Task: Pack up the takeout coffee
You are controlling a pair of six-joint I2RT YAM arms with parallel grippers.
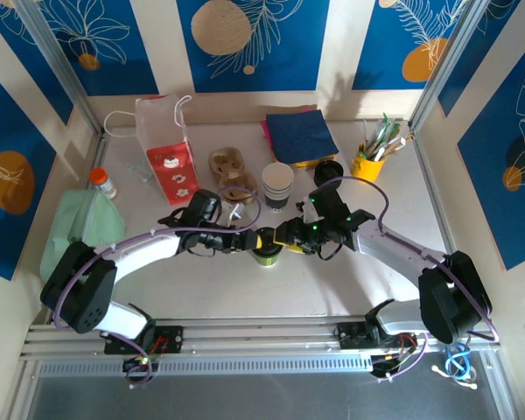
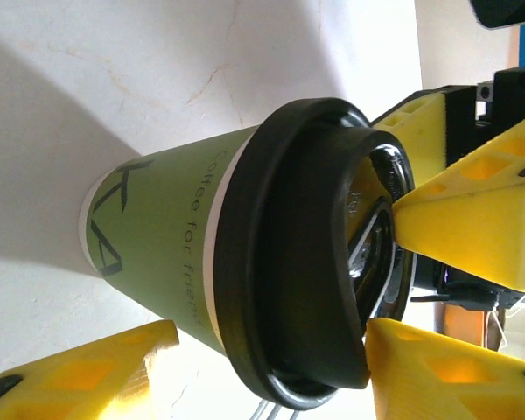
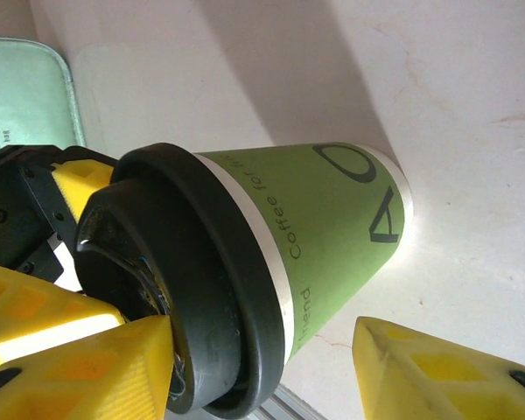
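A stack of white paper cups with dark print low on its side stands open-topped behind the arms. In front of it the takeout coffee, a green cup (image 1: 265,255) with a black lid (image 2: 306,245), stands upright between both grippers. My left gripper (image 1: 245,239) (image 2: 271,350) is turned on edge and open. One of its fingers (image 2: 455,367) rests on the lid's top, and the other hangs free beside the cup. My right gripper (image 1: 289,236) (image 3: 262,350) mirrors it, open, with one finger (image 3: 79,367) on the lid (image 3: 184,289).
A brown pulp cup carrier (image 1: 230,171) and a red-and-white paper bag (image 1: 166,153) stand back left. Blue napkins (image 1: 300,136), a spare black lid (image 1: 328,168) and a yellow pot of utensils (image 1: 367,162) are at the back right. A green pouch (image 1: 83,223) lies far left.
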